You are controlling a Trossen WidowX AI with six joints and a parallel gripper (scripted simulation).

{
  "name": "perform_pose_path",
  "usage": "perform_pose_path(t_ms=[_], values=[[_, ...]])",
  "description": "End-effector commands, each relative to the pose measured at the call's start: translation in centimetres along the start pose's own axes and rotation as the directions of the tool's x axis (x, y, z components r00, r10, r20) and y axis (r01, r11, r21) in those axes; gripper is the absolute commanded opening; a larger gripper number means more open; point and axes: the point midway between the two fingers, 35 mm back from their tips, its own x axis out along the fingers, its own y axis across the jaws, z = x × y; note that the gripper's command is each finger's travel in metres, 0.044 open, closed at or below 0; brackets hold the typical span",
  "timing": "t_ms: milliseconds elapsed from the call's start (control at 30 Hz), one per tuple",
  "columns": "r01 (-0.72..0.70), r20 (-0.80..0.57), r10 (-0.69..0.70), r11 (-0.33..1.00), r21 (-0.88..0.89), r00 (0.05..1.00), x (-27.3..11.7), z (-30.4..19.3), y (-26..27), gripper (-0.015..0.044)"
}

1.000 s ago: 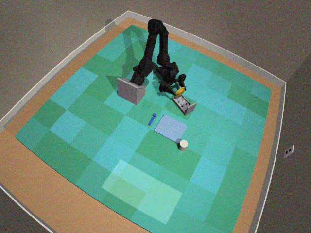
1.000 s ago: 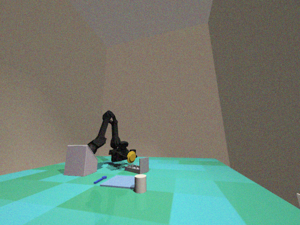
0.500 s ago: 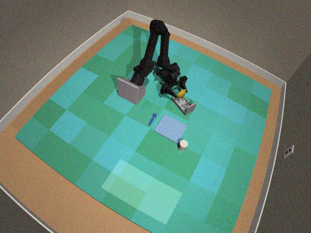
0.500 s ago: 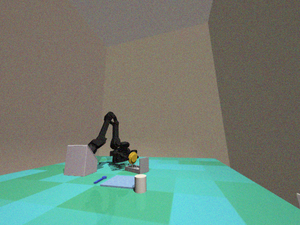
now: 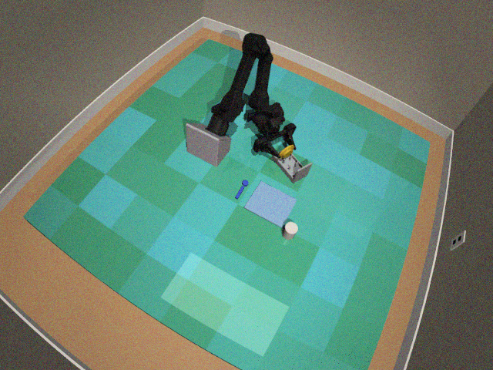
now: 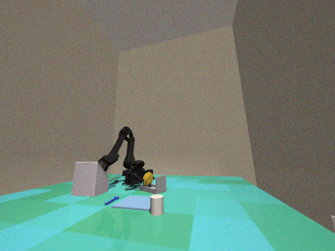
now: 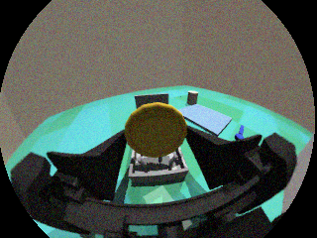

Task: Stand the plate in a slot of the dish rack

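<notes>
The yellow plate (image 5: 286, 151) (image 6: 148, 179) (image 7: 156, 130) stands nearly upright between the fingers. My gripper (image 5: 286, 151) (image 7: 156, 131) is shut on the plate, with one finger at each side of its rim. The grey dish rack (image 5: 303, 172) (image 6: 160, 184) (image 7: 158, 177) has short pegs inside and a tall panel at its far end. The plate is over the rack's end nearest the arm, its lower edge close to the peg tops. The plate hides some of the pegs in the wrist view, and I cannot tell whether its edge is between them.
A pale blue board (image 5: 270, 203) (image 6: 132, 202) (image 7: 207, 119) lies beyond the rack, with a blue spoon (image 5: 240, 191) (image 6: 111, 200) beside it. A white cylinder (image 5: 290, 230) (image 6: 156, 205) (image 7: 192, 98) stands at the board's corner. A large grey block (image 5: 202, 144) (image 6: 84, 179) stands beside the arm.
</notes>
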Motion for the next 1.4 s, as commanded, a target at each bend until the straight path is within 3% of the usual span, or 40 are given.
perform_pose_path(t_ms=[0, 500, 833, 1367], values=[[-0.001, -0.001, 0.001, 1.000, -0.003, 1.000, 0.0, 0.1, 0.0, 0.0000], [0.000, 0.000, 0.000, 1.000, 0.000, 1.000, 0.0, 0.0, 0.0, 0.0394], [0.003, -0.001, -0.003, 1.000, 0.001, 1.000, 0.0, 0.5, 0.2, 0.0400], [0.000, 0.022, 0.000, 1.000, -0.016, 1.000, -0.8, 11.9, 1.0, 0.0400]])
